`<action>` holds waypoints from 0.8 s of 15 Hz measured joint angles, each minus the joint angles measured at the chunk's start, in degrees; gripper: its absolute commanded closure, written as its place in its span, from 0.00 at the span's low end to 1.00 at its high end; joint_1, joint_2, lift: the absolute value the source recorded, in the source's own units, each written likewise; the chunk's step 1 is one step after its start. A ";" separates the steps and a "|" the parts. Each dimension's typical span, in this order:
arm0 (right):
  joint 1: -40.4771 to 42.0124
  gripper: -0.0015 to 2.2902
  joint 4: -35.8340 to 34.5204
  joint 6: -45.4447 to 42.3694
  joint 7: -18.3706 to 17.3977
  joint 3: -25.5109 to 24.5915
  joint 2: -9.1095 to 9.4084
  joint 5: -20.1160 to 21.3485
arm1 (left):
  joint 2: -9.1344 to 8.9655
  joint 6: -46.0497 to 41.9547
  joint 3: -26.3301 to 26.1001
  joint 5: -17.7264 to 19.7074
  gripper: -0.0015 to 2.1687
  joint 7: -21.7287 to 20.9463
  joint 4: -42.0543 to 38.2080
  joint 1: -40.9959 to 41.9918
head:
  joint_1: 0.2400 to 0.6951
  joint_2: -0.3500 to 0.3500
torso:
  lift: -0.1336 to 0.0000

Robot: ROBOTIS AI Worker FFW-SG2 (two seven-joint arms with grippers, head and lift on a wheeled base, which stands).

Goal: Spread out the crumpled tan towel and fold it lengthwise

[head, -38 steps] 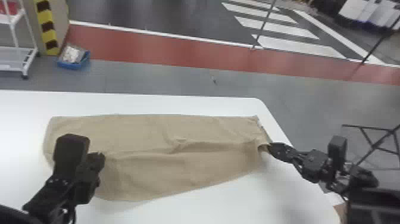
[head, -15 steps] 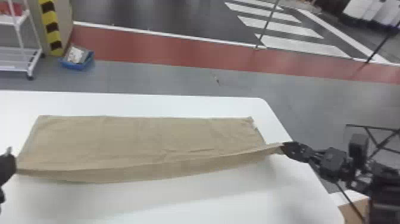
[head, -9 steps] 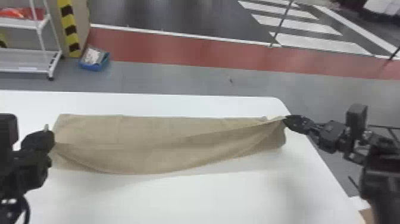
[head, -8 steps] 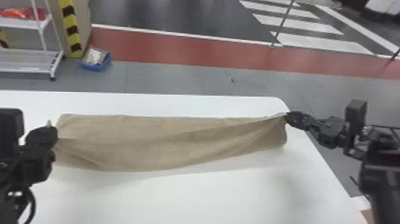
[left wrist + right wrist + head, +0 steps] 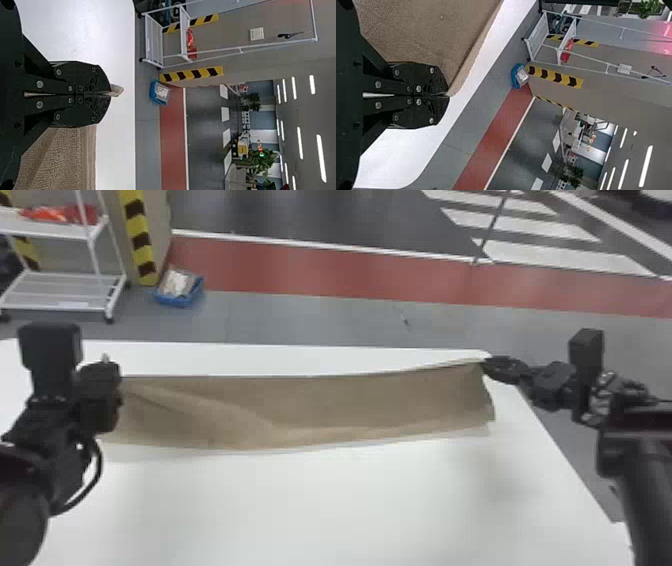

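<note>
Table (image 5: pixel 325 500) lies white below my head camera, with a cart (image 5: pixel 60 291) on the floor beyond it, to my left. Towel (image 5: pixel 330 402) stretches left to right along the table's far side, a slanting crease near its left end. Bin (image 5: pixel 172 299), blue, sits on the floor beside the cart. My left gripper (image 5: pixel 104 369) is clamped on one towel corner, a scrap poking past the tips; my right gripper (image 5: pixel 487 363) pinches the opposite far corner.

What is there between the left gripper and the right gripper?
In the head view, the tan towel stretches from the left gripper to the right gripper.
</note>
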 measured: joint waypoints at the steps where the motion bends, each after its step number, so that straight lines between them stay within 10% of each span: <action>1: -0.44 0.73 0.79 -0.09 -0.78 0.99 0.01 0.10 | -0.34 -0.90 -0.43 0.00 0.76 -0.12 2.17 -1.39 | 0.97 0.20 | 0.07; 12: -1.39 0.73 5.15 -1.42 -4.50 2.77 -0.24 1.66 | -1.39 -10.97 -5.24 -2.84 0.76 1.24 16.57 -8.99 | 0.97 0.20 | 0.07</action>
